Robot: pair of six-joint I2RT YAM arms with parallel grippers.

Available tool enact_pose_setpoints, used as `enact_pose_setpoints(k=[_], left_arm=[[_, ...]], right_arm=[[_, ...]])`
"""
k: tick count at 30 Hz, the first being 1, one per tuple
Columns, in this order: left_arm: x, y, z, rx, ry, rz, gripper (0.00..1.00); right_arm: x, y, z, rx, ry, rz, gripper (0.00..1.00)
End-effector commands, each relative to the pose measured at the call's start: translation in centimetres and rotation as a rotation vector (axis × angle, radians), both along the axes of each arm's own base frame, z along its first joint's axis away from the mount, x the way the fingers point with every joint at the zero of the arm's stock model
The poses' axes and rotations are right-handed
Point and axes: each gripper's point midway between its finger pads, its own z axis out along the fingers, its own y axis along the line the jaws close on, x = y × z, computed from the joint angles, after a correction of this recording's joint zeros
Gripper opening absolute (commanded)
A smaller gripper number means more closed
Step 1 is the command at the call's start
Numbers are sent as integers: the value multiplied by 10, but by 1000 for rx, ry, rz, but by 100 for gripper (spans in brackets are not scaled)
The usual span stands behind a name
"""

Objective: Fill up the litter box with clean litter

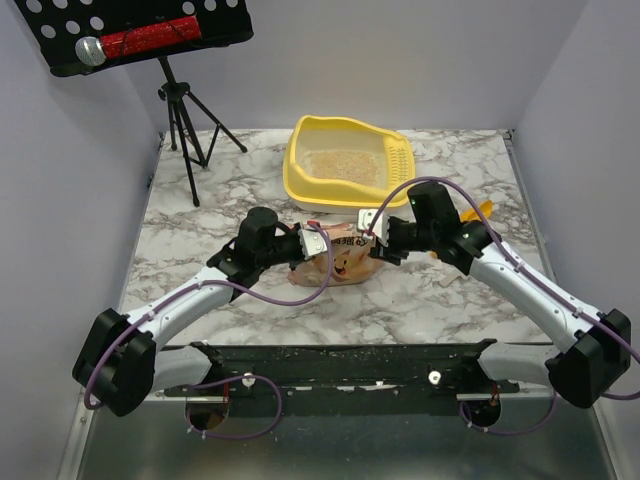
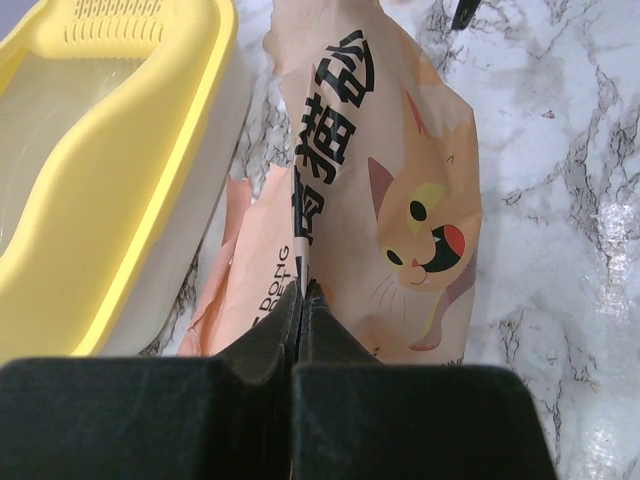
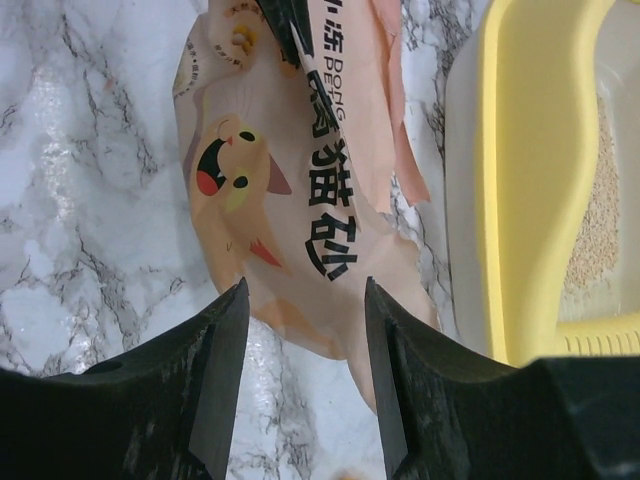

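The yellow litter box stands at the back middle of the table, with a layer of pale beige clean litter inside. The litter also shows in the right wrist view. A tan-pink bag printed with a cartoon cat lies on the marble just in front of the box. My left gripper is shut on a fold at the bag's left end. My right gripper is open, its jaws either side of the bag's right end; I cannot tell if they touch it.
A black tripod stand holds a perforated tray with a microphone at the back left. A small orange scoop lies behind my right arm. The box's rim is close to the bag in both wrist views. White walls stand at both sides.
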Motion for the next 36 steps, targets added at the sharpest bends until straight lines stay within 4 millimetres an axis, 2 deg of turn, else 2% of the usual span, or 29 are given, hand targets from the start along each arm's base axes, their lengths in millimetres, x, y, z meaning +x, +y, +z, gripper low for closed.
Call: enact_pose_setpoints(k=[1,4,9,18,23,30,36], left_arm=[[7,6,12,-8,-66,32,0],[5,6,14,-12,-64,30,0],[2,6,15,-16,-68,23,0],[1,3,12,-6,-50,9,0],[1,3,12,-6,-49,9,0],[-2,2,15,-7,-60,2,0],[-4,4,20,-6,-85,7,0]], right_arm=[[-5,9,-2,10,31,75,57],[6,11,-10,-8,14,60,56],[16,13,-10,-9,4,54,56],[25,15,8,13,-52,48,56],[30,17,-6,-6,-24,54,55],[40,21,-14,4,1,60,55],[32,7,-41,-30,113,49,55]])
